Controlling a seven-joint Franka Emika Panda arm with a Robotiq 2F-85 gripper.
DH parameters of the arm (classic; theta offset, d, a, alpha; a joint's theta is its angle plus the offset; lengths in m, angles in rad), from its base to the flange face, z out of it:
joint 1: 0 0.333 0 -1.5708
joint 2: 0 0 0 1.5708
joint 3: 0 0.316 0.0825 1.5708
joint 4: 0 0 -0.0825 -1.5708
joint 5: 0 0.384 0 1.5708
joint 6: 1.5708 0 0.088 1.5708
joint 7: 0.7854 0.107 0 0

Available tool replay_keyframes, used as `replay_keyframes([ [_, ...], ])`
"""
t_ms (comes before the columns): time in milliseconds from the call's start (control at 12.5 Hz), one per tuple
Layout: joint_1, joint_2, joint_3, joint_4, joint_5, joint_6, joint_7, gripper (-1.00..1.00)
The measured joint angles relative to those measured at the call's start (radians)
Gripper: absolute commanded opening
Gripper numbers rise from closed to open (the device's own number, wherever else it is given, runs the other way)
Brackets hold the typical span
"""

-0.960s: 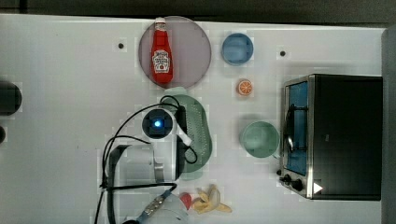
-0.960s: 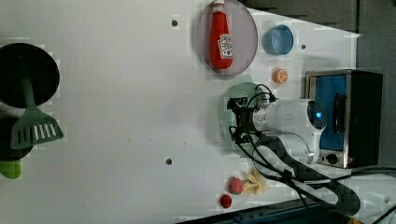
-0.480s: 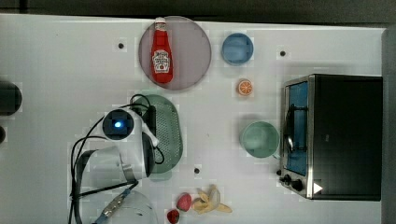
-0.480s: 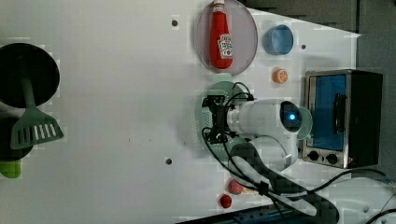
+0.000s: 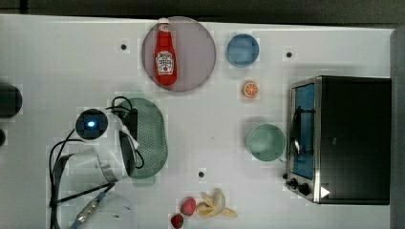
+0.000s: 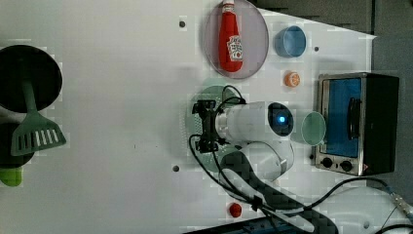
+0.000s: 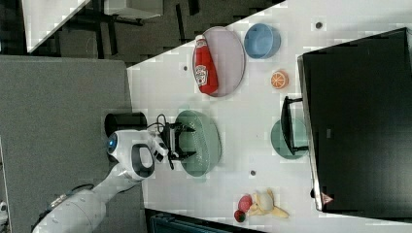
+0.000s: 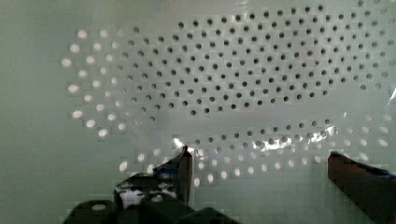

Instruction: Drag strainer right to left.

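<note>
The strainer (image 8: 219, 84) looks like smooth pale mint plastic, its perforated floor catching glossy highlights. Beside it, the ketchup bottle (image 5: 165, 53) looks like shiny red plastic. Farther from the strainer, the toaster oven (image 5: 342, 139) shows brushed metal trim.

From the top view, I see the arm (image 5: 102, 152) hiding the strainer's (image 5: 152, 138) left side.

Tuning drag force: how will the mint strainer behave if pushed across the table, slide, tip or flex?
The strainer looks like thin moulded plastic, so probably light and stiff enough to slide on the smooth white table. Its wide, shallow oval shape suggests it is unlikely to tip. With the open gripper inside the bowl, it may pivot if pushed off-centre.
</note>
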Motion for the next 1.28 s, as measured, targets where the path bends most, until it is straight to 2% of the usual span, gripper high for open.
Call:
replay_keyframes([
  [160, 0.022, 0.043, 0.011, 0.059, 0.067, -0.023, 0.002, 1.00],
  [400, 0.073, 0.081, 0.007, 0.119, 0.108, -0.027, 0.006, 1.00],
  [640, 0.115, 0.098, 0.000, 0.170, 0.126, -0.012, 0.014, 1.00],
  [960, 0.133, 0.124, 0.011, 0.210, 0.109, -0.006, 0.091, 1.00],
  [1280, 0.182, 0.170, -0.008, 0.306, 0.123, -0.009, 0.112, 1.00],
])
